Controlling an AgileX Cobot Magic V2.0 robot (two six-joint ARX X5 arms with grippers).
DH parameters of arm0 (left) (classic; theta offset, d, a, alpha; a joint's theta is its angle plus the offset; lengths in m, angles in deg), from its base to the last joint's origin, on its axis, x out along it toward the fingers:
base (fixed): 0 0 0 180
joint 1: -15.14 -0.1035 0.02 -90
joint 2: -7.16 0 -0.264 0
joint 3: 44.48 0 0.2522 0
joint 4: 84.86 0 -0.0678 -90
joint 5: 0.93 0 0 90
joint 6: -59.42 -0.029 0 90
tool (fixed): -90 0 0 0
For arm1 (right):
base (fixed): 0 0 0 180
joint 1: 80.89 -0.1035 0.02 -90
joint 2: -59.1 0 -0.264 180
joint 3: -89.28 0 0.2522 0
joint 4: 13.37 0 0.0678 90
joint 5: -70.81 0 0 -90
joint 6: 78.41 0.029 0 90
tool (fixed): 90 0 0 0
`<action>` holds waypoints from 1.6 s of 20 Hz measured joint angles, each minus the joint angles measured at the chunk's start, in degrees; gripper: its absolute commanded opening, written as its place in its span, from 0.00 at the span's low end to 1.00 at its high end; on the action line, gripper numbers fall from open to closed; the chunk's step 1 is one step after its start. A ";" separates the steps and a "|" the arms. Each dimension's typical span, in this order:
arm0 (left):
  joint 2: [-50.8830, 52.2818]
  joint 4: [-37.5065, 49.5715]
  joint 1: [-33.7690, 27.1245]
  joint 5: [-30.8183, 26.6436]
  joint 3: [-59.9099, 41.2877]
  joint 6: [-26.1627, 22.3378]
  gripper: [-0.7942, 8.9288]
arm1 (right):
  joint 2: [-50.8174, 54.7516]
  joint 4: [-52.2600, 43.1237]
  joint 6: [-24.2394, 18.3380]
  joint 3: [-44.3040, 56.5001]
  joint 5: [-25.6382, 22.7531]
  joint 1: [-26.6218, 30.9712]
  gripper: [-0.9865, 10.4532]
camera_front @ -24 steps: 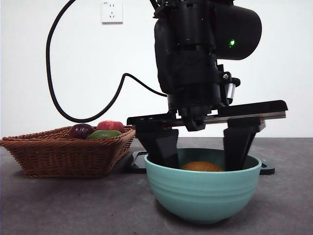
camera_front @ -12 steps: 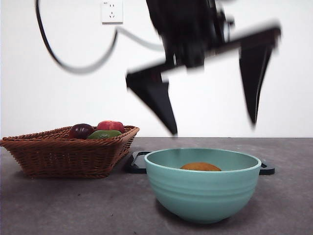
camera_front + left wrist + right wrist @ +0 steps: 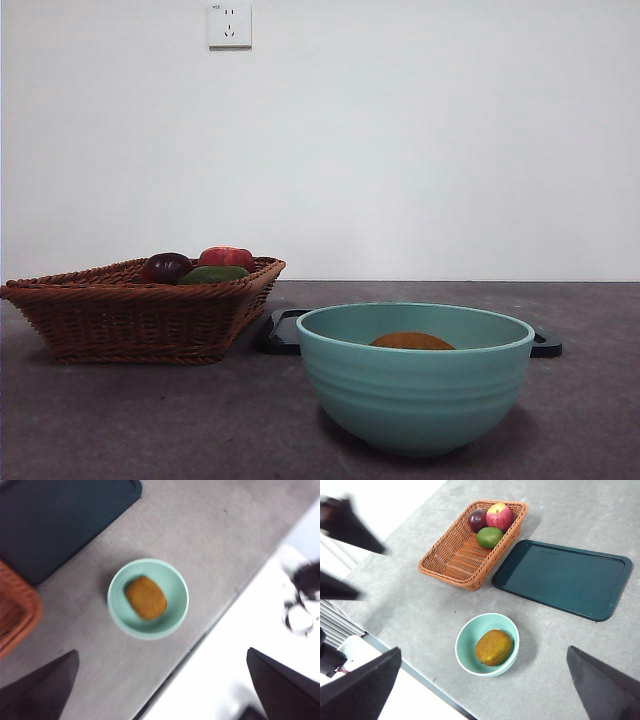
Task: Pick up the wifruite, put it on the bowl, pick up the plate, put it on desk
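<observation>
Front view, left to right: wicker basket (image 3: 140, 305), then the bowl (image 3: 415, 375) with the wifruite (image 3: 412, 341) inside, bare desk (image 3: 590, 410) around it. Left gripper (image 3: 162, 680) and right gripper (image 3: 485, 680) hang high, jaws spread wide, empty.

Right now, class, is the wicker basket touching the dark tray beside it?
Apart. The right wrist view looks down on both: a strip of grey desk runs between the basket and the tray's near edge.
</observation>
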 measured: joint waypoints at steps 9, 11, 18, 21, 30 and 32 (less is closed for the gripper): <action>23.37 2.12 0.00 0.00 -10.16 -4.46 0.66 | 0.00 0.02 3.45 0.00 -0.02 0.00 0.62; 29.53 4.28 0.00 0.00 -15.52 -4.59 0.66 | 0.00 0.09 3.93 0.00 -0.02 0.00 0.62; 52.98 12.52 0.00 -0.04 -33.42 -1.31 0.66 | 0.00 0.20 7.28 0.00 -0.04 0.00 0.62; 56.28 12.28 0.00 -0.04 -35.39 0.44 0.66 | -0.09 0.63 8.17 0.00 -1.01 0.00 0.62; 57.00 12.59 0.00 -0.04 -35.39 1.07 0.66 | -9.55 7.91 8.98 0.00 -1.49 -0.39 0.62; 57.00 12.61 0.00 -0.04 -35.39 1.09 0.66 | -12.92 7.91 8.81 0.00 -1.84 -2.01 0.62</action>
